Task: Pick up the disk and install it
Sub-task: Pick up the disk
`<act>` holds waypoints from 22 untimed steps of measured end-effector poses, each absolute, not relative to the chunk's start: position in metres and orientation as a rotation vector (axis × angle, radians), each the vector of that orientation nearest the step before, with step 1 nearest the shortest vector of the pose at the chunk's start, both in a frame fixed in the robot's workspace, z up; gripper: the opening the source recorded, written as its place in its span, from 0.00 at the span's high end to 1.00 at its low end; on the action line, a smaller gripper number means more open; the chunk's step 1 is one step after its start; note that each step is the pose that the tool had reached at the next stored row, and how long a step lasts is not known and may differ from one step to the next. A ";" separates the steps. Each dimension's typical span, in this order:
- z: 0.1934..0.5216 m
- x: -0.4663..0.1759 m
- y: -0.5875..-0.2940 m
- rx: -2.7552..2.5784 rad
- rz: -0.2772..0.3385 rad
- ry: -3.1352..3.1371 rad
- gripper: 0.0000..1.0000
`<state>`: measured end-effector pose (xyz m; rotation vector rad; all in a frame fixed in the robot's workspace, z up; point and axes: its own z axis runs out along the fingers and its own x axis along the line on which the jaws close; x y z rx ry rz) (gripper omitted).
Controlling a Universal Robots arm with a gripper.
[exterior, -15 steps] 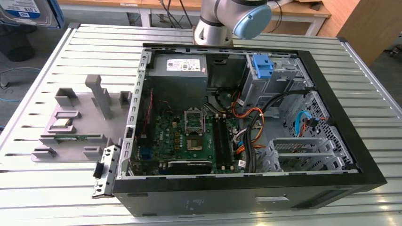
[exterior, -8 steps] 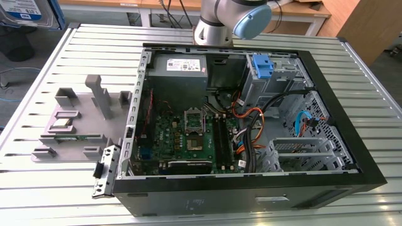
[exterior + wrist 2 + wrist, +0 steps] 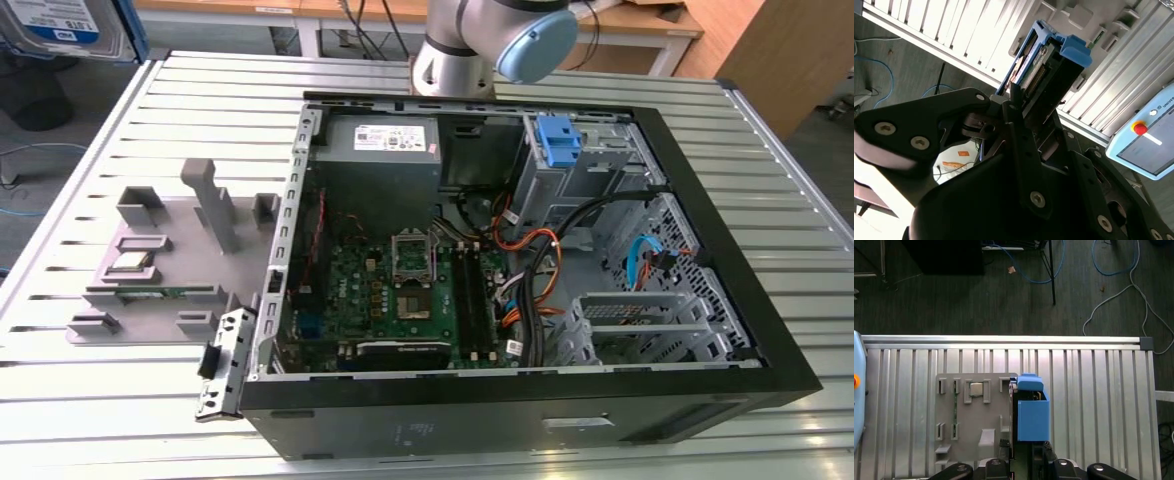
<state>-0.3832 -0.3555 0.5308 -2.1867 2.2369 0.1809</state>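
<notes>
Pick done, carry in hand: tool [image 3: 1013, 107] clamped on disk [image 3: 1051, 65], held over grey fixture [image 3: 969, 425] on worktop [image 3: 1094, 405]. Install calls for disk square w/ drive bay [image 3: 607, 150], lower right, exterior view.

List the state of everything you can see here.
disk: gripped, held up clear of the table.
gripper: shut on the disk.
computer case: lying on its side, open on top.
grey holder: flat on the table, small chip seated in it.
</notes>
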 end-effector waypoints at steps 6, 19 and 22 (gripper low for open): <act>0.531 -0.374 -0.355 -2.187 0.181 2.237 0.65; 0.531 -0.357 -0.355 -2.187 0.181 2.237 0.65; 0.531 -0.356 -0.355 -2.187 0.181 2.237 0.65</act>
